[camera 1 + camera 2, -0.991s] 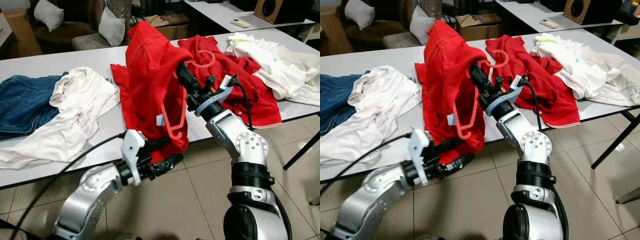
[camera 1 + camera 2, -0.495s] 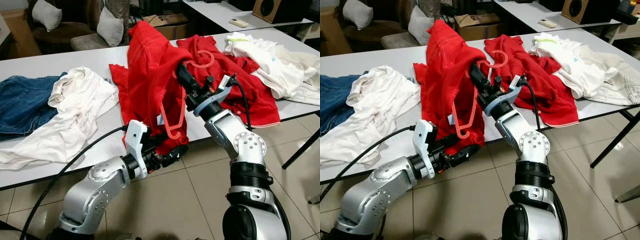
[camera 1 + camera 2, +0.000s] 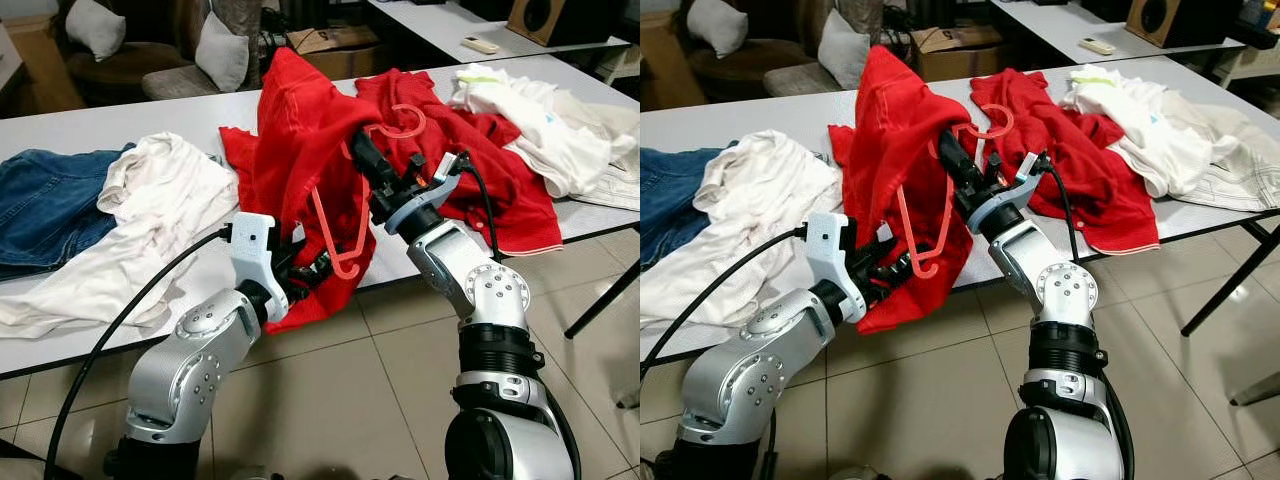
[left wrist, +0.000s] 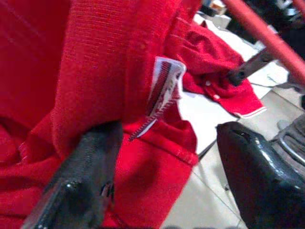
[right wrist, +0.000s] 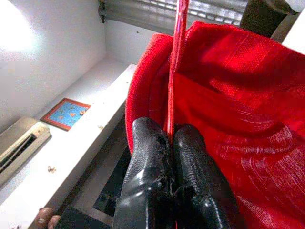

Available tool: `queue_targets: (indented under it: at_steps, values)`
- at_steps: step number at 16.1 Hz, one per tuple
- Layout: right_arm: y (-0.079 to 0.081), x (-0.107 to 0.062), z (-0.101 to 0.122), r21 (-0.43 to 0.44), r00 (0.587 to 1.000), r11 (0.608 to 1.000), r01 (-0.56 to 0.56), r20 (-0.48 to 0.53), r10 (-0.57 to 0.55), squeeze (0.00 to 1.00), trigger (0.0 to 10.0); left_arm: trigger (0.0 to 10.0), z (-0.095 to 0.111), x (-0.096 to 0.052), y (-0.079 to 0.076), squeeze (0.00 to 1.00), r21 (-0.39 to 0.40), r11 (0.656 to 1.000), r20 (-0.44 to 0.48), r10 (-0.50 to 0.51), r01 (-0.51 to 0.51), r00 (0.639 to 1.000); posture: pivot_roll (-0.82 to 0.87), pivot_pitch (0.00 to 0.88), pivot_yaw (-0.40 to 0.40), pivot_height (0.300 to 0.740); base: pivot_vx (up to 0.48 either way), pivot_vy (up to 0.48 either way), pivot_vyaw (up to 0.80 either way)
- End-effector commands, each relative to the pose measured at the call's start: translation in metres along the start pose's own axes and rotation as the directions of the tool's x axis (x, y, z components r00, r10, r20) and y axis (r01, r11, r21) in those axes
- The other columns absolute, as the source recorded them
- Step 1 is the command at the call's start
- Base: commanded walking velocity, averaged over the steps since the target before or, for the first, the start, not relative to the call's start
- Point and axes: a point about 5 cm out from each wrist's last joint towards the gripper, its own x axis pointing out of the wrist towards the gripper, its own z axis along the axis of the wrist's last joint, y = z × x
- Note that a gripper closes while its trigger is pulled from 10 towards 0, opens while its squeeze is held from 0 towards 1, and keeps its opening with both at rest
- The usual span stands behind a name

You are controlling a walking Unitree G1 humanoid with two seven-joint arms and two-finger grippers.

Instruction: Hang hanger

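Observation:
My right gripper [image 3: 362,160] is shut on a red plastic hanger [image 3: 345,225], held upright over the table's front edge with its hook [image 3: 400,115] on top. A red shirt [image 3: 300,130] is draped over the hanger's far shoulder and hangs down. In the right wrist view both fingers [image 5: 147,157] pinch the thin red bar. My left gripper [image 3: 305,275] sits at the shirt above its lower hem, beside the hanger's lower end. Its fingers [image 4: 81,191] stand wide apart, with red cloth and a white label [image 4: 164,88] lying over one of them.
On the white table [image 3: 60,135] lie another red garment [image 3: 500,180], a white shirt [image 3: 150,220], jeans [image 3: 40,200] and pale clothes [image 3: 540,120]. A chair with cushions [image 3: 220,50] stands behind. A table leg [image 3: 600,300] slants over the tiled floor at right.
My left arm has moved a short way to beside the hanger's lower end, bunching the shirt's hem upward. The right gripper and hanger have barely moved.

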Motion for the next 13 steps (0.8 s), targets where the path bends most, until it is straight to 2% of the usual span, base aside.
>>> queue_targets:
  at_steps: [1,6,10,12,13]
  values:
    - [0.011,0.007,0.002,-0.023,0.999,0.999,-0.044,-0.004,0.043,0.00,10.0,0.0,0.000,0.000,0.004,0.00,-0.002,0.999,-0.009,0.036,-0.036,0.999,-0.05,0.000,0.003,0.740,0.000,0.000,0.00]
    - [0.011,0.006,0.004,-0.028,0.999,0.999,-0.041,-0.004,0.041,0.00,10.0,0.0,-0.001,0.001,0.002,0.00,0.008,0.999,-0.016,0.038,-0.038,0.999,-0.06,0.000,0.003,0.740,0.000,0.000,0.00]
    - [0.010,0.004,0.009,-0.044,0.999,0.998,-0.033,0.041,0.035,0.00,10.0,0.0,-0.009,-0.009,0.006,0.00,0.094,0.996,-0.078,0.005,0.003,0.997,-0.06,0.000,0.009,0.740,0.000,0.000,0.00]
    - [0.004,0.002,0.013,-0.078,0.997,0.997,0.008,0.072,-0.003,0.00,10.0,0.0,-0.007,-0.014,0.009,0.00,0.131,0.990,-0.092,-0.030,0.042,0.995,-0.05,0.000,0.007,0.740,0.000,0.000,0.00]
    - [-0.002,0.000,0.015,-0.072,0.994,0.997,0.040,0.102,-0.033,0.00,10.0,0.0,0.001,-0.020,0.014,0.00,0.151,0.987,-0.095,-0.045,0.059,0.994,-0.04,0.000,0.003,0.740,0.000,0.000,0.00]
